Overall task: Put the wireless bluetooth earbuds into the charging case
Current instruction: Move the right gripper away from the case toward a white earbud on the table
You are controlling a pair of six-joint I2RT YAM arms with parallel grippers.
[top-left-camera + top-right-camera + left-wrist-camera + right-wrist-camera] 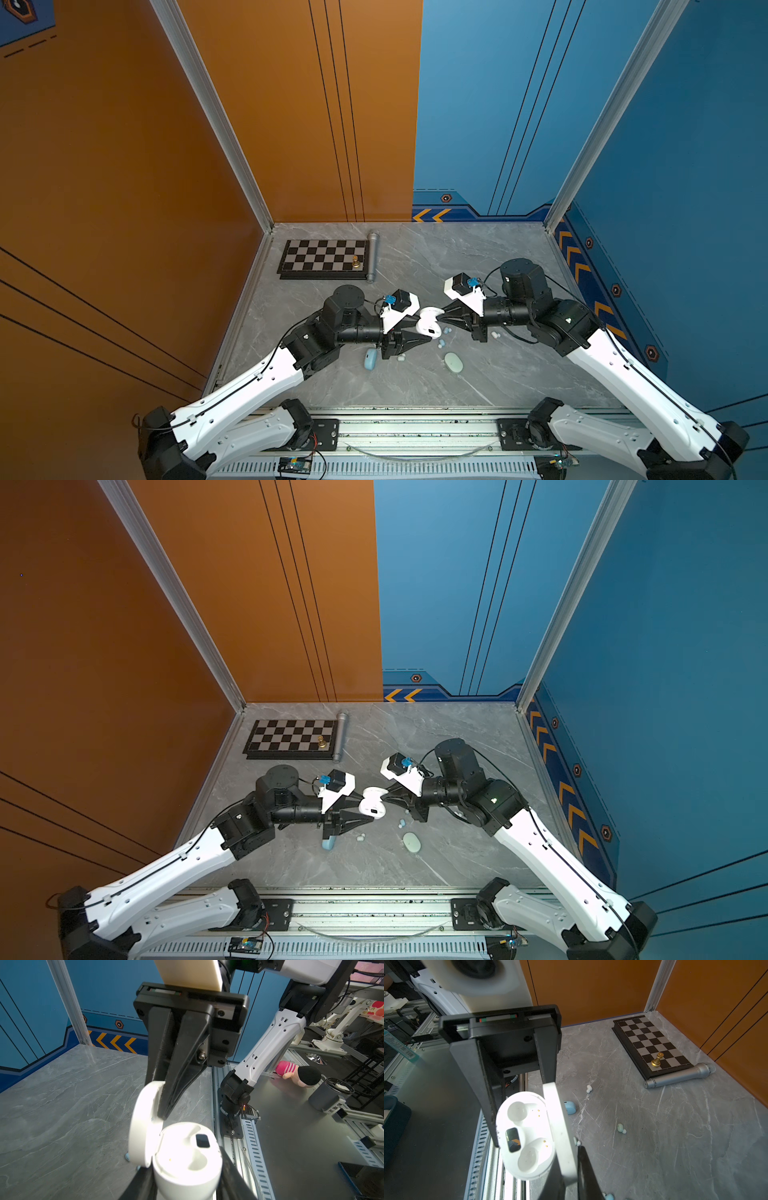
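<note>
Three walls (299, 124), seemingly marble tabletop (478, 257)

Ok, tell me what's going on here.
Both arms hold a white charging case up over the table. The left tool grips its base; the right tool is shut on the open lid. Both wells are empty. The earbuds lie loose on the table, beside a blue case and a mint case, both closed.

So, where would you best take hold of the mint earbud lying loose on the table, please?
Probably pinch the mint earbud across its rounded body, coming straight down from above: it lies low on the table with its white tip sticking out sideways.
</note>
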